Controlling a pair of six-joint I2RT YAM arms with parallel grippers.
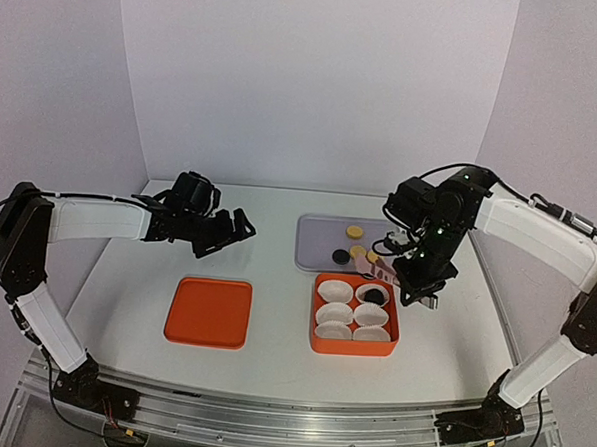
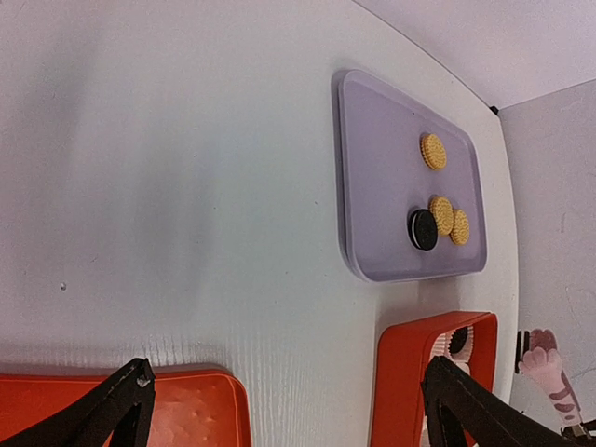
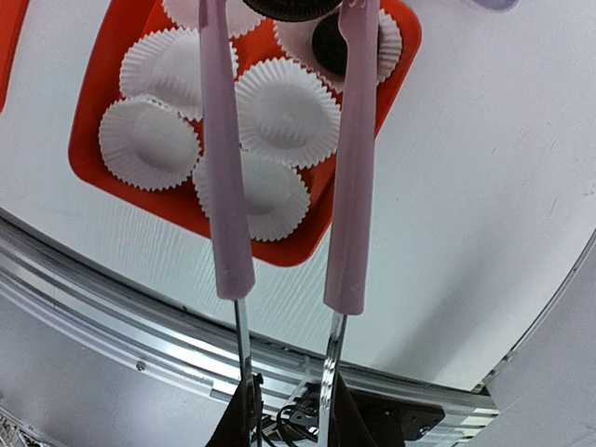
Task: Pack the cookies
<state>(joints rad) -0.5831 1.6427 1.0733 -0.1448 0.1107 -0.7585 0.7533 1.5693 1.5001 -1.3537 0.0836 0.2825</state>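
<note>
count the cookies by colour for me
golden cookies: 3, all on the tray
dark cookies: 3, one on the tray, one in a paper cup, one held in the tongs
total: 6

Table (image 1: 275,282) carries three things. Flat tray (image 1: 313,234) at rear right, with four cookies (image 1: 358,252) on it: one alone toward the rear, three clustered nearer the front. Box (image 1: 315,315) just in front of the tray, with six paper cups (image 1: 334,313) inside, two columns of three; the rear right one holds a cookie (image 1: 373,295). Lid (image 1: 209,312) lies left of the box, apart from it. Tongs (image 3: 223,186) hang over the box's rear end, another cookie (image 3: 289,7) between their tips.
</note>
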